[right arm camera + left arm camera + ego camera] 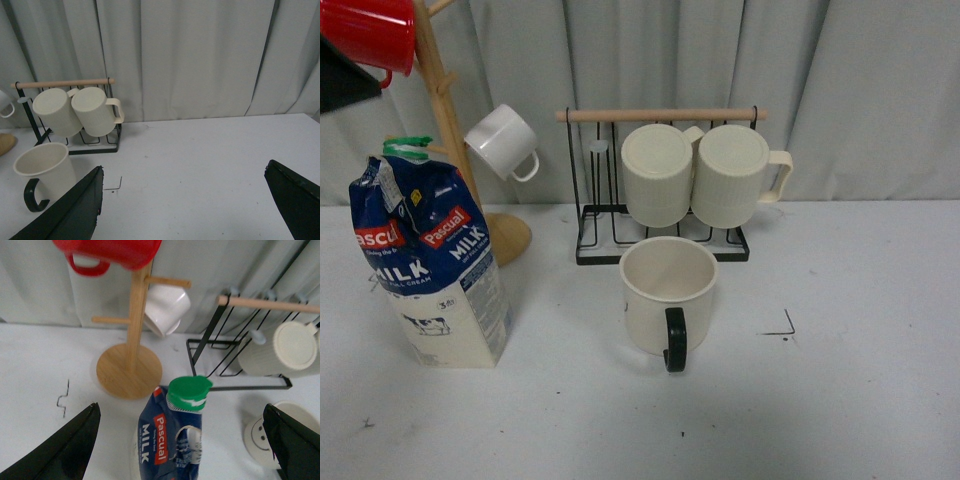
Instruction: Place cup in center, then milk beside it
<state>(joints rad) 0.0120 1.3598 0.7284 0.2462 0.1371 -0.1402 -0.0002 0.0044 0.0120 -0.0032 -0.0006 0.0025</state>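
Closest to the lens, the cup (668,290) is seen upright on the pale table (840,400), near its middle, its black handle turned toward the camera. The milk (430,270) is stood to its left, with bare table between them, its top crumpled under a green cap (189,392). The left hand (180,406) is held above the milk with its fingers (60,450) spread wide and nothing gripped; the right hand (183,167) is likewise released over bare table. Small black marks (785,328) are noted on the surface. Behind, a wire rack (610,258) with two ribbed mugs (658,172) and a wooden mug tree (445,110) are backed by a folded grey curtain (860,90).
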